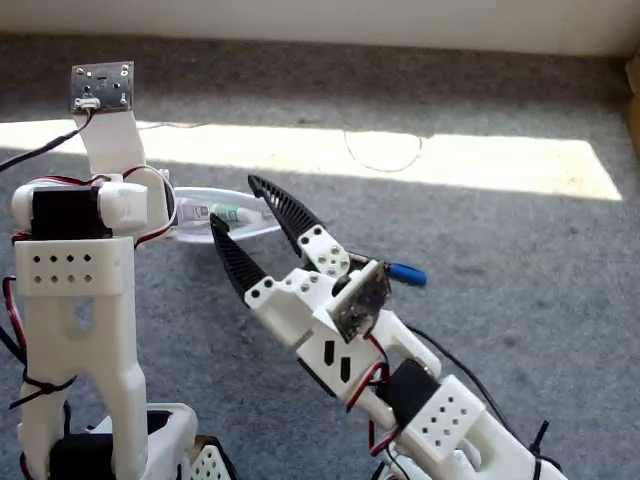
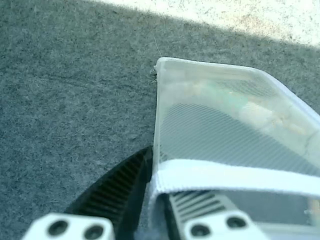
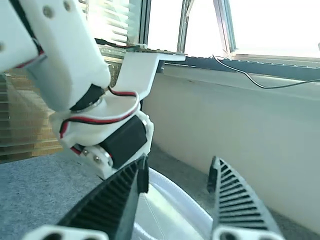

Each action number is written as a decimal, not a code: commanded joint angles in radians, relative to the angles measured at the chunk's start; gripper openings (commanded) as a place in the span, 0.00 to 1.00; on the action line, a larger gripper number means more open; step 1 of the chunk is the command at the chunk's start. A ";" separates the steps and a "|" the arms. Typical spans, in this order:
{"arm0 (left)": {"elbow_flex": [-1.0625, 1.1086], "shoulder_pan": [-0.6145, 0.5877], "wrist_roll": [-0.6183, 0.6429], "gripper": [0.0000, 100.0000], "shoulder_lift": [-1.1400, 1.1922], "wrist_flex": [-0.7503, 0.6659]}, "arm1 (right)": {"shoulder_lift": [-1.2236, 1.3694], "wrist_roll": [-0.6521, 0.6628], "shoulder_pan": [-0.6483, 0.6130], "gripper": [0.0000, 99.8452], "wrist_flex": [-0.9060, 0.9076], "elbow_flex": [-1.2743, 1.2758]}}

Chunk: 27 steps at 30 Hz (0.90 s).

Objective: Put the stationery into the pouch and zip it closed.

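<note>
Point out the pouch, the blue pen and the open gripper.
pouch (image 2: 220, 135), left wrist view, on its mesh side wall.
blue pen (image 1: 408, 273), high view, on its blue cap.
right gripper (image 1: 235, 203), high view, midway between its open fingertips.

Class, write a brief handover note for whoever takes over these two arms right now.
Left gripper: shut on the edge of the pouch.
Right gripper: open, over the pouch.
Done: a green-and-white item lies inside the pouch.
To do: the blue pen lies on the carpet beside the right arm; put it in, then zip the pouch closed.
</note>
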 commanded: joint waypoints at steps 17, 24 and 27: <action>0.050 -0.013 0.003 0.01 0.012 -0.060 | -0.228 -0.178 0.366 0.18 0.889 -0.367; 0.050 -0.013 0.003 0.01 0.012 -0.060 | -0.194 -0.176 0.409 0.18 1.113 -0.351; 0.050 -0.013 0.003 0.01 0.012 -0.060 | -0.105 -0.176 0.409 0.18 1.193 -0.348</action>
